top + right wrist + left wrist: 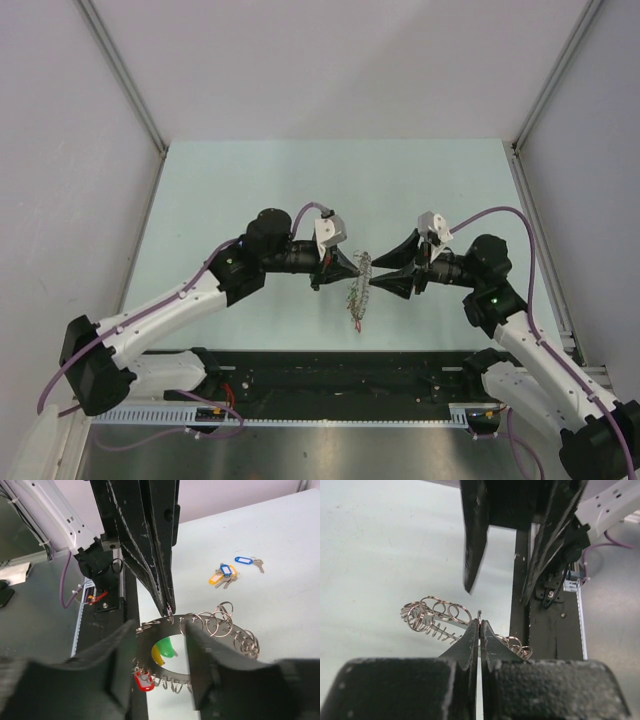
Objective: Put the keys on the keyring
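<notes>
The keyring (200, 625), a flat grey metal ring hung with many small split rings and red, yellow and green tags, hangs upright in the air between the two grippers (360, 288). My left gripper (480, 622) is shut on one small split ring at the keyring's top edge (170, 611). My right gripper (160, 628) faces it with its fingers (210, 665) apart just short of the keyring's plate, not pinching it. Loose keys (223, 575) with blue and yellow tags lie on the table beyond, and another blue-tagged key (247, 560) lies next to them.
The pale green table (250, 190) is walled in by white panels at the back and on both sides. A black base strip (340, 365) with cables and a white rail runs along the near edge, under the hanging keyring.
</notes>
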Robot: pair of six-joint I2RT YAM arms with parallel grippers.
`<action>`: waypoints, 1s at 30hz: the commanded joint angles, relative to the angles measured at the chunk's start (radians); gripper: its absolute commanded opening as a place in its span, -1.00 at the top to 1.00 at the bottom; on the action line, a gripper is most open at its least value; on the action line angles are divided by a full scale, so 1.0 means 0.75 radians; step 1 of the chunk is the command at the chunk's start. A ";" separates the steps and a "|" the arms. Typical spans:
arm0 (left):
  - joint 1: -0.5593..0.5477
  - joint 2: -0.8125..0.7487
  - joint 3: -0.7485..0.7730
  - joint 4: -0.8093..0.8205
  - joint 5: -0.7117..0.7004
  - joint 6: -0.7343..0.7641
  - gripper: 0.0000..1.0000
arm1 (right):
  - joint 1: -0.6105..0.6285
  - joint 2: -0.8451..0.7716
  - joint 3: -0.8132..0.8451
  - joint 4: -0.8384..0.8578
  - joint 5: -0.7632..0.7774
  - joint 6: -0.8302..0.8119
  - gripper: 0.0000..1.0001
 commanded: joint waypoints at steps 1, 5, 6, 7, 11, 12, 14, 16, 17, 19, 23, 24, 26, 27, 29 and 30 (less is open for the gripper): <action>0.001 -0.092 0.097 -0.140 -0.020 0.215 0.99 | -0.003 -0.057 0.097 -0.111 0.060 -0.152 -0.20; 0.001 -0.149 0.079 -0.189 -0.038 0.377 0.99 | 0.009 -0.064 0.097 -0.123 0.078 -0.247 -0.24; 0.001 -0.159 0.070 -0.191 -0.038 0.406 1.00 | 0.009 -0.066 0.099 -0.099 0.082 -0.243 -0.25; 0.001 -0.186 0.062 -0.191 -0.042 0.459 1.00 | 0.013 -0.062 0.101 -0.089 0.090 -0.237 -0.28; 0.001 -0.251 -0.028 -0.144 -0.061 0.537 0.99 | 0.028 -0.033 0.103 -0.037 0.066 -0.243 -0.27; 0.001 -0.267 -0.046 -0.120 -0.055 0.543 0.99 | 0.036 -0.015 0.105 -0.023 0.050 -0.251 -0.26; 0.001 -0.298 -0.097 -0.063 -0.053 0.556 1.00 | 0.065 0.014 0.124 -0.027 0.037 -0.269 -0.23; 0.005 -0.302 -0.108 -0.052 -0.051 0.566 0.99 | 0.083 0.057 0.162 -0.064 0.025 -0.351 -0.16; 0.005 -0.296 -0.106 -0.056 -0.049 0.564 0.99 | 0.111 0.069 0.175 -0.080 0.025 -0.378 -0.14; 0.011 -0.276 -0.098 -0.077 -0.034 0.558 1.00 | 0.144 0.102 0.209 -0.121 0.033 -0.455 -0.07; 0.015 -0.237 -0.061 -0.107 -0.020 0.531 0.99 | 0.202 0.169 0.265 -0.193 0.072 -0.568 0.11; 0.015 -0.225 -0.057 -0.122 -0.018 0.523 1.00 | 0.216 0.184 0.277 -0.223 0.070 -0.584 0.16; 0.017 -0.219 -0.044 -0.132 -0.012 0.521 1.00 | 0.228 0.222 0.308 -0.258 0.068 -0.631 0.31; 0.019 -0.216 -0.044 -0.132 -0.012 0.517 1.00 | 0.242 0.229 0.314 -0.282 0.068 -0.646 0.33; 0.021 -0.218 -0.044 -0.132 -0.012 0.517 0.99 | 0.259 0.245 0.326 -0.299 0.074 -0.676 0.41; 0.023 -0.221 -0.044 -0.136 -0.012 0.511 1.00 | 0.263 0.251 0.334 -0.321 0.078 -0.687 0.44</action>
